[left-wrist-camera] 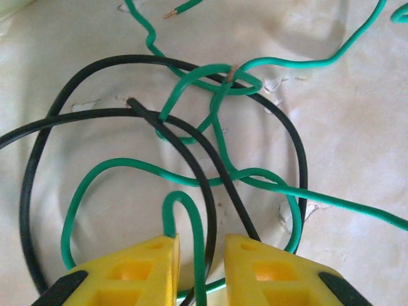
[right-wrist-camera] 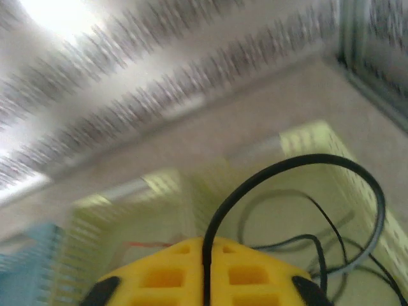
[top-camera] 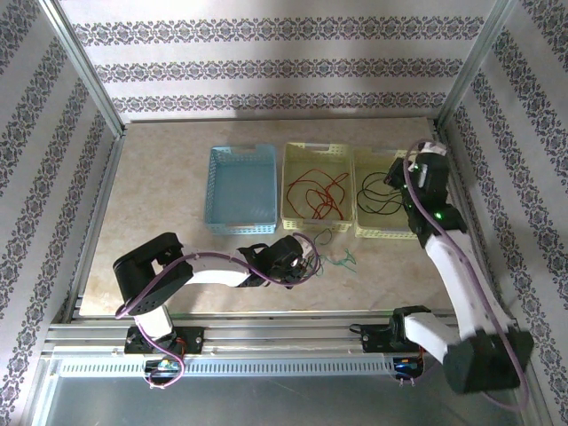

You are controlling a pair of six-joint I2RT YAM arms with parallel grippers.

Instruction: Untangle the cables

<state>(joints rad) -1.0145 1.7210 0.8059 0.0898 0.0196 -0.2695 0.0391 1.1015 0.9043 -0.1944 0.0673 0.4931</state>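
Observation:
A tangle of green cable (left-wrist-camera: 121,162) and black cable (left-wrist-camera: 108,59) lies on the table (top-camera: 160,177), seen from above as a small knot (top-camera: 335,257) in front of the baskets. My left gripper (top-camera: 309,253) sits low at this tangle. Its yellow fingers (left-wrist-camera: 153,261) stand slightly apart, and a green loop and a black strand run loose through the gap of the left gripper (left-wrist-camera: 199,241). My right gripper (top-camera: 392,182) hovers over the right yellow basket (top-camera: 382,232). That right gripper (right-wrist-camera: 205,243) is pinched on a black cable (right-wrist-camera: 306,159), which arcs down into the basket.
Red cables (top-camera: 315,191) lie in the middle yellow basket (top-camera: 315,222). More black cables (top-camera: 377,200) lie in the right one. A light blue basket (top-camera: 240,226) stands to the left. Patterned walls and metal posts enclose the table.

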